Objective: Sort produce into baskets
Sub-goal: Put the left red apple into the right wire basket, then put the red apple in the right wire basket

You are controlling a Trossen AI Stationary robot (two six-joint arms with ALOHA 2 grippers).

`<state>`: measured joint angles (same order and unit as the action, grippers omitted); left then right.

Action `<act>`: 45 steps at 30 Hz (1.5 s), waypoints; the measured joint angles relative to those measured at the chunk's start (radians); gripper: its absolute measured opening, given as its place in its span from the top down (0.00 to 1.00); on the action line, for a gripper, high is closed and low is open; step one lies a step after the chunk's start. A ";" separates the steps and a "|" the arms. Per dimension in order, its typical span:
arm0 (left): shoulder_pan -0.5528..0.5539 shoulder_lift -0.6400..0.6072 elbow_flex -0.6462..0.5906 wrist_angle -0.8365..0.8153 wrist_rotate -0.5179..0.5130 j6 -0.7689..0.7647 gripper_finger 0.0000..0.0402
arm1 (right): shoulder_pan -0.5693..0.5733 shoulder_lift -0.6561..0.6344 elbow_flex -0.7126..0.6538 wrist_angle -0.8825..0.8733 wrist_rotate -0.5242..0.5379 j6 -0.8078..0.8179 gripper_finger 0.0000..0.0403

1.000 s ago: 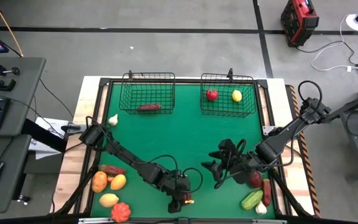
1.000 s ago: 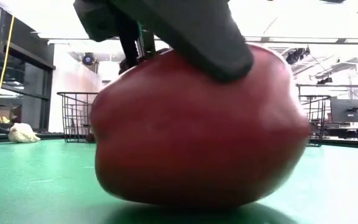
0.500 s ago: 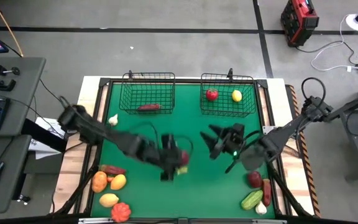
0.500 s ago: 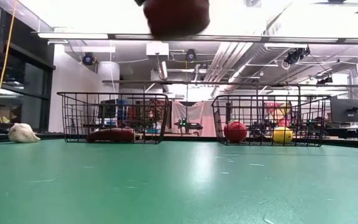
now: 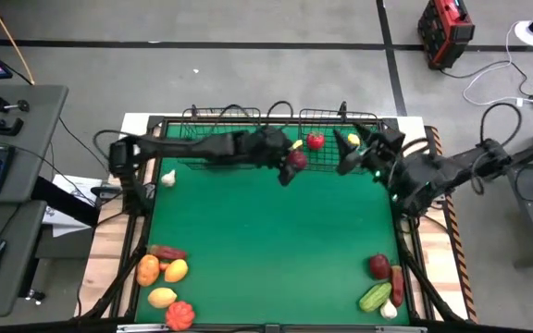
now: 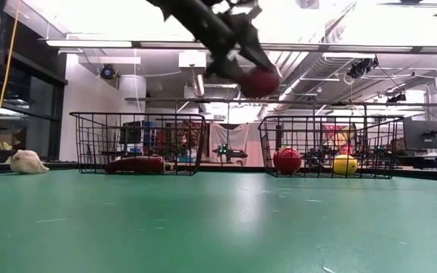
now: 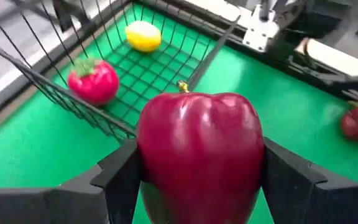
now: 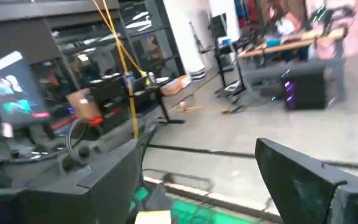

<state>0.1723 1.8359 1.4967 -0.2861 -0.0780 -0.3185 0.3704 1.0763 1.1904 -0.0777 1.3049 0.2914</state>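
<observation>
My left gripper (image 5: 290,162) is shut on a dark red toy pepper (image 7: 201,152), held in the air at the left wall of the right basket (image 5: 366,165). That black wire basket holds a red fruit (image 7: 93,81) and a yellow lemon (image 7: 143,35) on its floor. In the left basket (image 6: 89,144) lies a long dark red piece (image 6: 135,164). My right gripper (image 8: 197,180) hangs open and empty over the right basket's right side (image 5: 345,153), pointing level. My left gripper pinches the pepper's two opposite sides (image 7: 146,165) between its two fingers (image 7: 114,180). The fingers reach in from the table's left, slanting downward. The pepper (image 6: 260,81) hangs clear of table and basket, its top end turned away from the wrist.
A white garlic (image 5: 167,178) lies by the table's left edge. Several pieces of produce (image 5: 165,277) sit at the near left corner, and several more (image 5: 382,282) at the near right. The green middle of the table (image 5: 266,240) is bare.
My left gripper has lifted the pepper off the table at the near edge and swung it up and toward the far edge, to the right basket. My right gripper has risen, gone toward the far right corner and tipped up to level.
</observation>
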 joint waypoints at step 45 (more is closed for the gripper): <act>0.198 -0.048 0.266 -0.203 0.256 0.184 0.09 | -0.258 -0.045 -0.044 -1.087 -0.963 0.933 0.23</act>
<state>0.3699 1.7880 1.7629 -0.4890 0.1780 -0.1340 0.1120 1.0313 1.1468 -1.1644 0.3421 1.2241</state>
